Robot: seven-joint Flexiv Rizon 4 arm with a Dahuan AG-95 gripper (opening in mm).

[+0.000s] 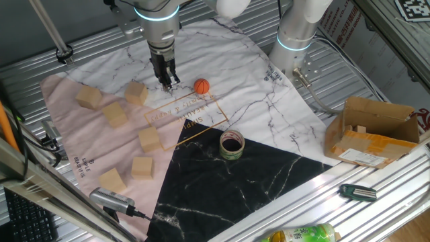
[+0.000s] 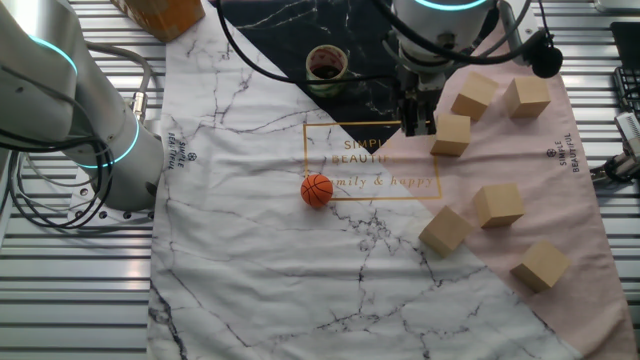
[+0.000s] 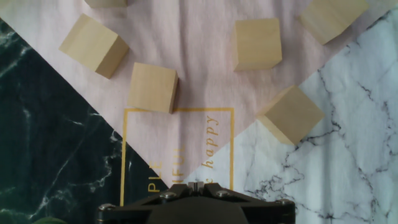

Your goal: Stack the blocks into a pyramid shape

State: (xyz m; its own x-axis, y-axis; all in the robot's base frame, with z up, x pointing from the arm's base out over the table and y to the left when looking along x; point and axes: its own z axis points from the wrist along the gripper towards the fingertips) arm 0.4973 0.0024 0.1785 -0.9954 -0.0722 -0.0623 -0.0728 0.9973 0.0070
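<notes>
Fingers on your gripper [image 1: 166, 82] look pressed together at the upper middle of one fixed view, gripping nothing, tips well above the cloth [image 2: 250, 260] just right of the nearest cube. Six blocks [image 1: 127, 138] lie scattered singly over the pink patch at left, none stacked. Expect them light, rigid and not fragile, their smooth wood a little slippery; open first, then pinch two opposite flat faces squarely. An orange ball [image 1: 201, 86] sits just right of the gripper.

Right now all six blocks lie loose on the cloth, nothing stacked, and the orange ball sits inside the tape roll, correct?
Not quite. The orange ball lies on the cloth apart from the tape roll, as one fixed view shows. The six blocks do lie loose, none stacked.
</notes>
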